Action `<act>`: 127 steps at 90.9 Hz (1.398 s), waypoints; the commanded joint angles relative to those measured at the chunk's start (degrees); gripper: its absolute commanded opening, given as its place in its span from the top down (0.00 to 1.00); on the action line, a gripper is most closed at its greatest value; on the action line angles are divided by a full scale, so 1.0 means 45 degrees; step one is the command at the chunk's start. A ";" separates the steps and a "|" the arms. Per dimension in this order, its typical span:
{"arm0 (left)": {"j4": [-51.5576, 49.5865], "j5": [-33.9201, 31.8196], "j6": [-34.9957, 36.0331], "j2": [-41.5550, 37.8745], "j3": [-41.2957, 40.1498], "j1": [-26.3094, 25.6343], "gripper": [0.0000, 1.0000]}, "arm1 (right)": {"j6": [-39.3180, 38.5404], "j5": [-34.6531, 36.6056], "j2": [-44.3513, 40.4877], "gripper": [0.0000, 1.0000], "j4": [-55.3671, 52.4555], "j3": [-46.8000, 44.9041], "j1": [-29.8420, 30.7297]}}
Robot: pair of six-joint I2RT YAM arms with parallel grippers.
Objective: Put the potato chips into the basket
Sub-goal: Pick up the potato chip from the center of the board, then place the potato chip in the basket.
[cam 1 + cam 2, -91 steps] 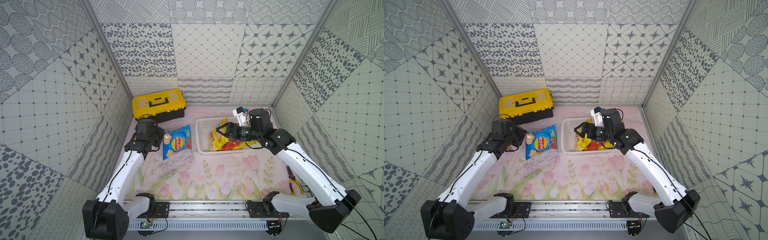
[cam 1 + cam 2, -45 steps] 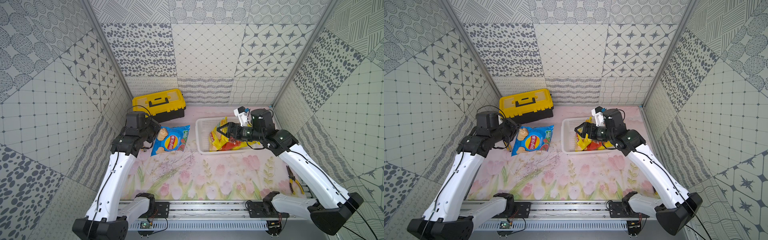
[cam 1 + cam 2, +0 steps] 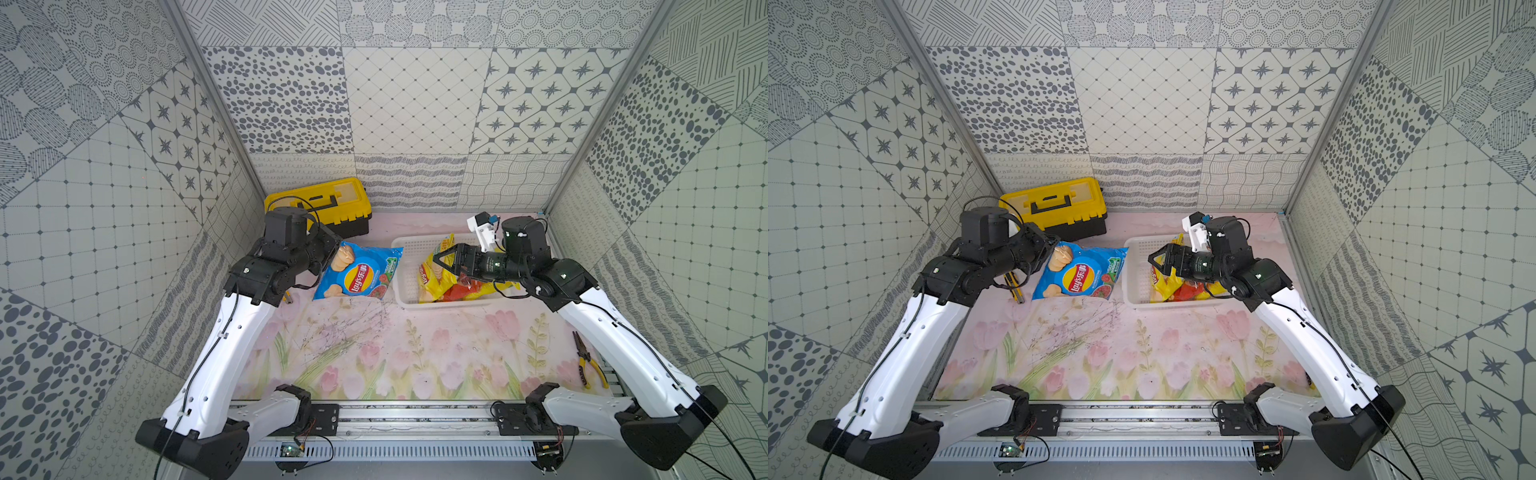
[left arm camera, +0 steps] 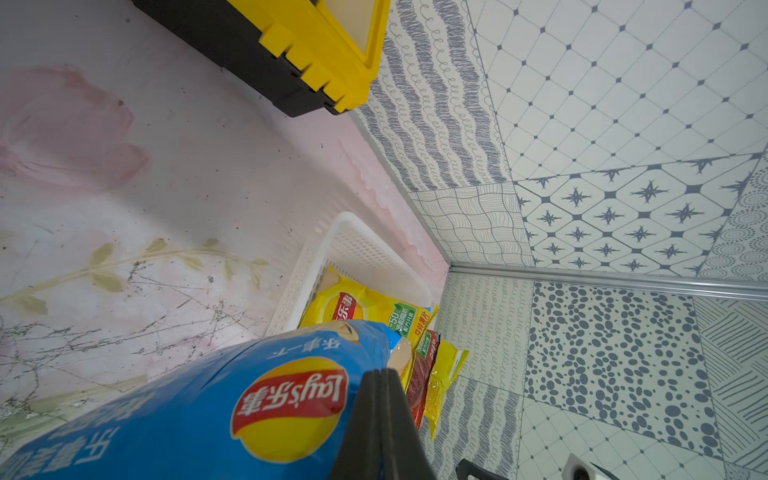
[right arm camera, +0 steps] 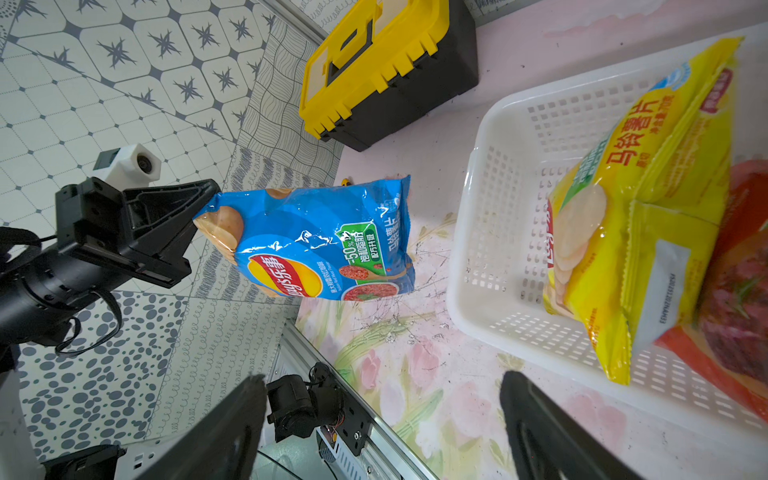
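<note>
The left pincer (image 3: 337, 249) is clamped shut on one top corner of the blue potato chip bag (image 3: 359, 274), and the bag hangs clear of the bench (image 3: 374, 353), as the right wrist view shows (image 5: 316, 241). Its long axis runs out from the pincer toward the robot's right, straight at the white mesh basket (image 3: 409, 266). The bag's free end sits just short of the basket's near wall. From the right wrist view I'd say there is a gap between them, not contact.

The left arm is the one that matters for the coming move. I judge it needs to carry the bag further to the right and over the rim before letting go. The open floor of the basket is on the side nearest the bag.

The right pincer (image 3: 440, 264) hovers over the basket with its jaws spread wide and nothing between them. Under it two yellow chip bags (image 5: 648, 174) and a red one (image 5: 739, 270) already lie in the basket, crowded toward the far side.

The bench has a pale pink tulip print, scuffed in the middle. A yellow-and-black toolbox (image 3: 328, 203) stands against the back wall, and yellow-handled pliers (image 3: 586, 361) lie well apart at the right edge. Grey patterned panels close in three sides.
</note>
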 commanded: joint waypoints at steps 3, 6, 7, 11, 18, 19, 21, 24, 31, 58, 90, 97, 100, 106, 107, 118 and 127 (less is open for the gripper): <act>0.0970 -0.1263 -0.0833 0.0783 0.0825 -0.1088 1.00 | -0.0158 -0.0426 0.0321 0.08 0.0471 0.0439 0.0145; 0.1127 -0.1388 -0.0903 0.0922 0.0892 -0.1293 1.00 | -0.0174 -0.0511 0.0386 0.07 0.0490 0.0443 0.0176; 0.1164 -0.1428 -0.0923 0.0961 0.0912 -0.1355 1.00 | -0.0171 -0.0532 0.0413 0.08 0.0501 0.0444 0.0198; 0.1297 -0.1744 -0.0992 0.1133 0.1037 -0.1620 1.00 | -0.0164 -0.0613 0.0543 0.08 0.0584 0.0444 0.0259; 0.1393 -0.2333 -0.1054 0.1475 0.1239 -0.2089 1.00 | -0.0123 -0.0713 0.0740 0.08 0.0726 0.0444 0.0367; 0.1415 -0.2408 -0.1067 0.1511 0.1261 -0.2143 1.00 | -0.0116 -0.0721 0.0775 0.08 0.0756 0.0444 0.0381; 0.1455 -0.2567 -0.1101 0.1582 0.1288 -0.2238 1.00 | -0.0096 -0.0742 0.0816 0.09 0.0813 0.0444 0.0407; 0.1554 -0.2725 -0.1158 0.1715 0.1301 -0.2408 1.00 | -0.0100 -0.0780 0.0919 0.09 0.0882 0.0459 0.0441; 0.1805 -0.3087 -0.1377 0.1917 0.1301 -0.2679 1.00 | -0.0101 -0.0855 0.1148 0.09 0.1018 0.0535 0.0524; 0.2266 -0.3461 -0.1708 0.2945 0.2033 -0.3409 1.00 | -0.0415 -0.0682 0.2130 0.12 0.1294 0.0806 0.0649; 0.2227 -0.3766 -0.1974 0.2958 0.1856 -0.3810 1.00 | -0.0666 -0.0489 0.3799 0.23 0.1470 0.1688 0.0321; 0.2249 -0.3751 -0.2088 0.2874 0.1724 -0.3872 1.00 | -0.0705 -0.0529 0.4133 0.24 0.1470 0.1931 0.0280; 0.2263 -0.3721 -0.2148 0.2858 0.1666 -0.3877 1.00 | -0.0708 -0.0533 0.4275 0.24 0.1470 0.2046 0.0264; 0.2310 -0.3662 -0.2246 0.2856 0.1567 -0.3902 1.00 | -0.0716 -0.0534 0.4497 0.24 0.1475 0.2183 0.0242; 0.2313 -0.3649 -0.2269 0.2865 0.1567 -0.3909 1.00 | -0.0715 -0.0534 0.4529 0.24 0.1472 0.2202 0.0231; 0.2405 -0.3559 -0.2458 0.2894 0.1304 -0.3935 1.00 | -0.0767 -0.0510 0.4836 0.24 0.1470 0.2316 0.0220; 0.2522 -0.3577 -0.2635 0.2895 0.1100 -0.3932 1.00 | -0.0811 -0.0524 0.5044 0.24 0.1470 0.2367 0.0219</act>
